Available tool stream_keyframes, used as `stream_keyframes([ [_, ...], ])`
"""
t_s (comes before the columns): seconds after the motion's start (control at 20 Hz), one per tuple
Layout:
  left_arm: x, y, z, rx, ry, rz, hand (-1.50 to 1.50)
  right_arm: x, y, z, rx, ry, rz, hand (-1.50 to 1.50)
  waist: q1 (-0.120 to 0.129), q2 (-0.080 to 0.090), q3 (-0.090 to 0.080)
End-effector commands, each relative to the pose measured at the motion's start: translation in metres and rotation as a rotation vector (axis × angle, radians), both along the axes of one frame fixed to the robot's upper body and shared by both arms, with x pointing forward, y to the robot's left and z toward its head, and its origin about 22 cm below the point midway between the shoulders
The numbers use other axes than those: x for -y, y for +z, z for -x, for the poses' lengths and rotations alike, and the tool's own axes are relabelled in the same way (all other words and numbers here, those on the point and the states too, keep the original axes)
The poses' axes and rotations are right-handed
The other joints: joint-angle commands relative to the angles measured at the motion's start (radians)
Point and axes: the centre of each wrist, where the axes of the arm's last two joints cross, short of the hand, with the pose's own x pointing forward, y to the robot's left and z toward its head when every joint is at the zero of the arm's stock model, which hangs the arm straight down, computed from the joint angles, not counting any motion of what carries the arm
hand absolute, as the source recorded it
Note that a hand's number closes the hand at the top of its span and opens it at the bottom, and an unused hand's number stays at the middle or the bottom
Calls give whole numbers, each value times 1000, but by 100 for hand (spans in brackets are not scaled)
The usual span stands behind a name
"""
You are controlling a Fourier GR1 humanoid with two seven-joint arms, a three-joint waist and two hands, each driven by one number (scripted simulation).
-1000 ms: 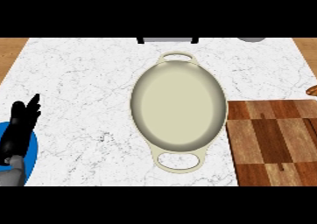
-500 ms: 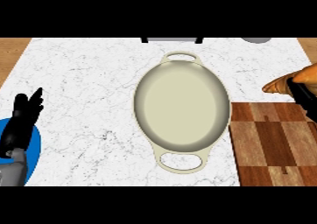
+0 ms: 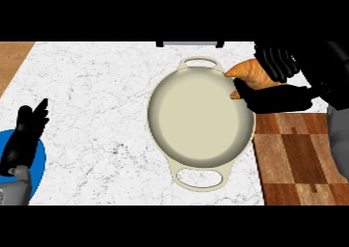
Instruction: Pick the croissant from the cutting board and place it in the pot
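My right hand [image 3: 280,94] is curled round the golden-brown croissant [image 3: 250,75], holding it above the upper right rim of the cream oval pot [image 3: 198,120]. Only the croissant's two tips and middle show; the fingers hide the rest. The pot has two loop handles and nothing inside it. The wooden cutting board [image 3: 298,159] lies to the pot's right, below the hand. At the lower left my left hand [image 3: 24,137] rests open with fingers up, over a blue plate [image 3: 35,166].
The pot sits on a white marble counter [image 3: 92,96]. A strip of wooden surface [image 3: 6,62] shows at the upper left. A dark object [image 3: 190,44] sits at the counter's far edge.
My right hand has carried the croissant leftward from the right edge to the pot's upper right rim. The left hand has stayed almost still.
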Motion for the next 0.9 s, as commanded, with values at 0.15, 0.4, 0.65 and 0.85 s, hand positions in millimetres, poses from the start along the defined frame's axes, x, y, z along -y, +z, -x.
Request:
stream_keyframes([
  [0.15,5,-6,2,-3,-2,8,0,-47,-57,-27,-220,-2,-24,150,-3,0,1],
  [0.4,10,0,-2,2,-10,-1,0,-56,-94,-37,-272,53,-145,-150,-8,0,2],
  [0.65,4,-4,0,-3,4,-8,0,-66,-95,-46,-245,37,-428,-150,-8,1,2],
  [0.85,-3,-3,9,-5,3,-14,0,-43,-108,-45,-162,-28,-630,-150,-7,-1,2],
])
